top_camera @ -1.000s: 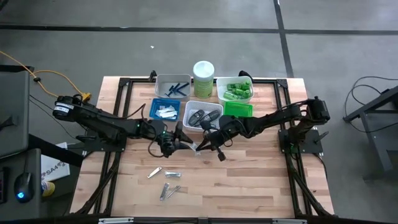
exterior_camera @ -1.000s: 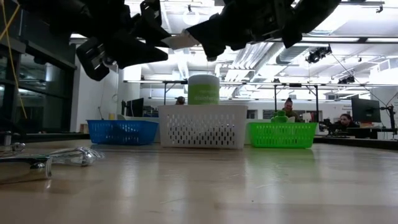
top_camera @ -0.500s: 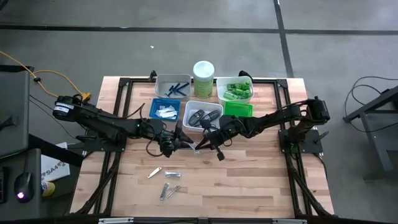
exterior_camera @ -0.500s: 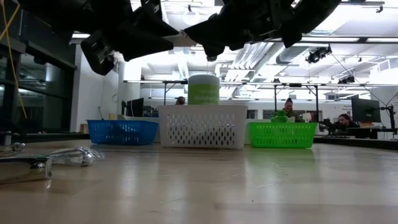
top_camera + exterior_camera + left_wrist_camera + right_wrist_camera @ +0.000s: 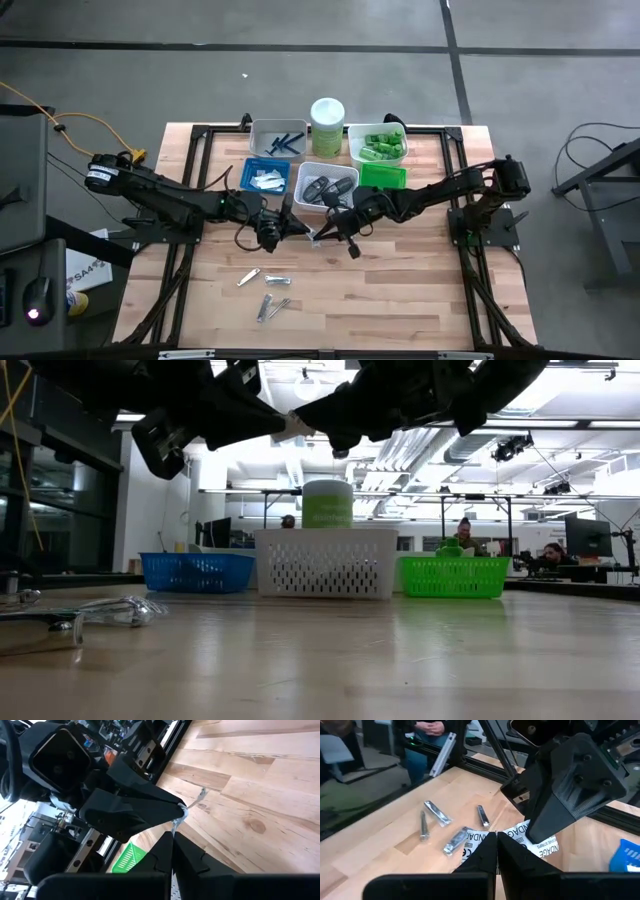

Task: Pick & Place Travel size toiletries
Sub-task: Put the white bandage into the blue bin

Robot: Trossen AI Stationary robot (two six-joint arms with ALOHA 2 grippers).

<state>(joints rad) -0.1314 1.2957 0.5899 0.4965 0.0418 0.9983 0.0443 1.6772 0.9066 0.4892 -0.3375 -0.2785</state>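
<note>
Both jaws pinching white printed packet [image 5: 532,836], midair

Four clippers [image 5: 452,841] on table; five trays [image 5: 327,186]; one canister [image 5: 327,122].

Low view: two dark grippers hang at the top of the frame above the wooden table [image 5: 340,660], tips meeting near the centre. Left gripper [image 5: 275,422] comes in from the picture's left, right gripper [image 5: 315,415] from the right, and a small pale packet [image 5: 294,426] sits pinched between their tips. Both sets of fingers look closed on it. Silver metal clippers [image 5: 90,612] lie on the table at the left edge. Further back stand three trays in a row: blue tray [image 5: 196,572], white tray [image 5: 326,562], green tray [image 5: 455,576]. A pale-green canister [image 5: 327,504] rises behind the white tray. People sit in the room beyond.
</note>
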